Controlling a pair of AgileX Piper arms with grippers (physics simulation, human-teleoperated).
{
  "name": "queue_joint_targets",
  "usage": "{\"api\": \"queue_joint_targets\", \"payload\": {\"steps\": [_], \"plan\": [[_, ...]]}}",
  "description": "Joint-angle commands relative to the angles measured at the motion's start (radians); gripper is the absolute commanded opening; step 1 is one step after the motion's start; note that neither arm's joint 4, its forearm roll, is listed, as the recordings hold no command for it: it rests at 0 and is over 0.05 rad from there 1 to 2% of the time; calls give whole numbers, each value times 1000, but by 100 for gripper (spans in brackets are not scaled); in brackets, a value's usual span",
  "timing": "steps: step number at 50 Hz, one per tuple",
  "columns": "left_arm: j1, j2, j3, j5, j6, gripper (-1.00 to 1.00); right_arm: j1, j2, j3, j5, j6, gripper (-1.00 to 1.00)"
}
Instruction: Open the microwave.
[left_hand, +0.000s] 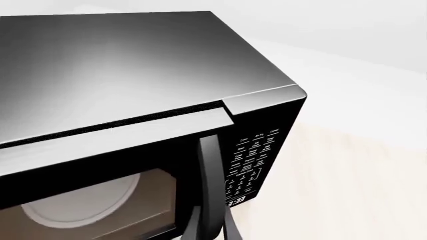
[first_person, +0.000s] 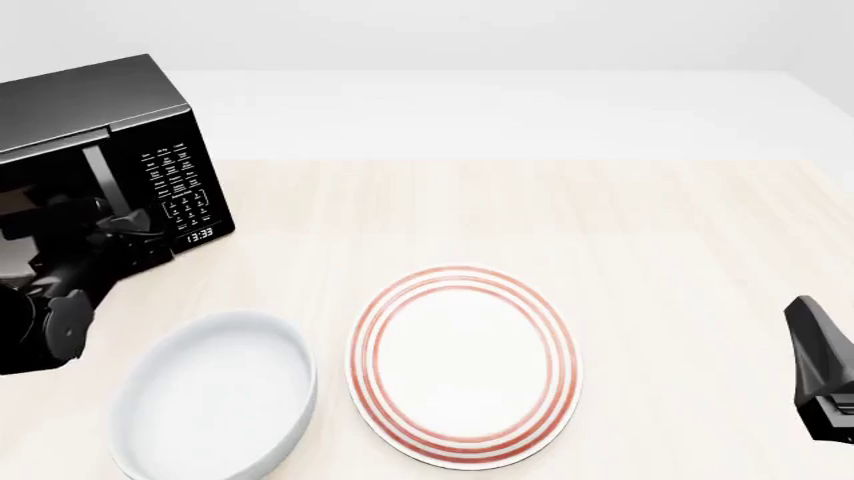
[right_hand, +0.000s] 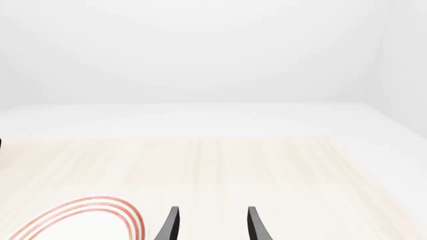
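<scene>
The microwave (first_person: 114, 110) is a black box at the far left of the table, with a white-lettered keypad (first_person: 178, 180) and a small clock display (first_person: 198, 235). In the left wrist view its top (left_hand: 120, 65) fills the upper left of the picture. A dark gap runs under the top, and the door's upper strip sits a little forward of the keypad panel, so the door looks slightly ajar. A white turntable (left_hand: 80, 200) shows through the glass. My left gripper (left_hand: 212, 224) has a finger on each side of the vertical grey handle (left_hand: 208, 170). My right gripper (right_hand: 212, 225) hovers open and holds nothing at the near right (first_person: 821, 370).
A white bowl (first_person: 214, 395) sits near the front left, just right of my left arm. A white plate with red rings (first_person: 465, 365) lies at the front centre, and its edge shows in the right wrist view (right_hand: 100, 215). Pale wooden tabletop (first_person: 641, 230) stretches to the right.
</scene>
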Motion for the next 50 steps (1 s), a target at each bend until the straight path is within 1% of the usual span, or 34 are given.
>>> {"api": "queue_joint_targets", "payload": {"steps": [1, 17, 36, 43, 50], "plan": [[-22, -72, 16, 1, -6, -100, 0, 0, 0, 0, 0, 100], [-45, -134, 67, -8, -13, -100, 0, 0, 0, 0, 0, 100], [-44, -226, 111, 16, -6, -100, 0, 0, 0, 0, 0, 100], [-42, -226, 137, -9, -16, -100, 0, 0, 0, 0, 0, 100], [-43, -256, 157, -6, -17, -100, 0, 0, 0, 0, 0, 100]]}}
